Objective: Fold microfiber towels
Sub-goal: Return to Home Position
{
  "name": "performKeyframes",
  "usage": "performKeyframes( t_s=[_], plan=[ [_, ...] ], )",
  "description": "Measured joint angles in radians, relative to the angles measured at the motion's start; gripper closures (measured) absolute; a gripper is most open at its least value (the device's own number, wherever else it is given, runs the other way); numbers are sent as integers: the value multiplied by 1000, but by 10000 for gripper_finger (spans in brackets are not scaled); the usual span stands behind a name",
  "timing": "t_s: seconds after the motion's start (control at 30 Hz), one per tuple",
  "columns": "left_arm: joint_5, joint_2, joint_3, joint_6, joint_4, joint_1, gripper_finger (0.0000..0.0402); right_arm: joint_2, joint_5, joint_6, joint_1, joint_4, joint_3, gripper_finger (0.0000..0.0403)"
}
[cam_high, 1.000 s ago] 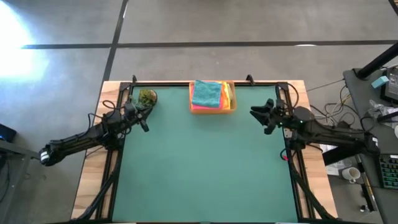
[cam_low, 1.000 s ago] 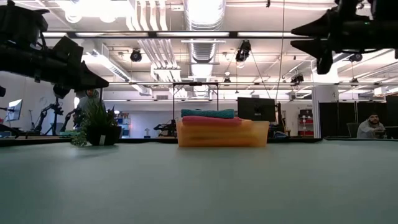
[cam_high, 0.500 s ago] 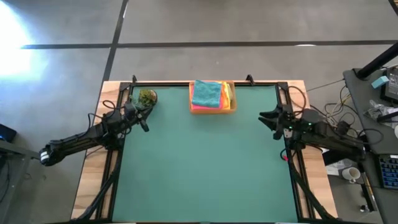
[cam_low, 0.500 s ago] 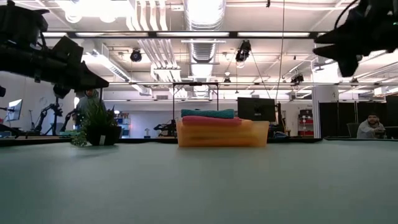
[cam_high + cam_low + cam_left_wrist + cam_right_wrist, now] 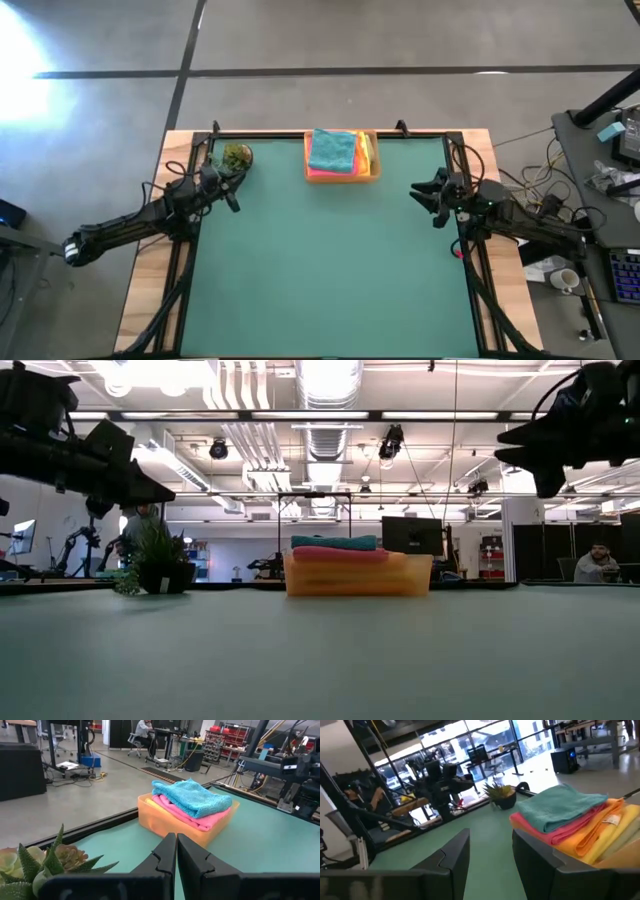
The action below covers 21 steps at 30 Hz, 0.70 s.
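Towels [image 5: 333,150] in orange bin [image 5: 340,177] near plant [image 5: 237,156]; left end effector [image 5: 231,192] together, right end effector [image 5: 425,198] apart.

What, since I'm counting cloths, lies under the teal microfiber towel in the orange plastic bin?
A pink towel, then an orange towel and a yellow towel; anything lower is hidden by the bin.

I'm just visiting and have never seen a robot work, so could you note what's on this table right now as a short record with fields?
Towels: folded stack of towels, teal on top, pink under it; orange and yellow show below
Container: orange bin at the table's far edge, holding the stack
Left gripper: shut, empty, raised at the left side by the plant
Right gripper: open, empty, raised at the right side
Green mat: no towel lies on it
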Motion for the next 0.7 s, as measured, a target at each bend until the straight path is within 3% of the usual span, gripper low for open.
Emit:
performKeyframes(
  t_s=[0.2,0.7],
  plan=[
    [0,4,0,0,0,0,402,0,6,-11,0,213,-93,264],
    [0,7,0,0,0,0,402,16,5,41,0,103,-95,264]
  ],
)
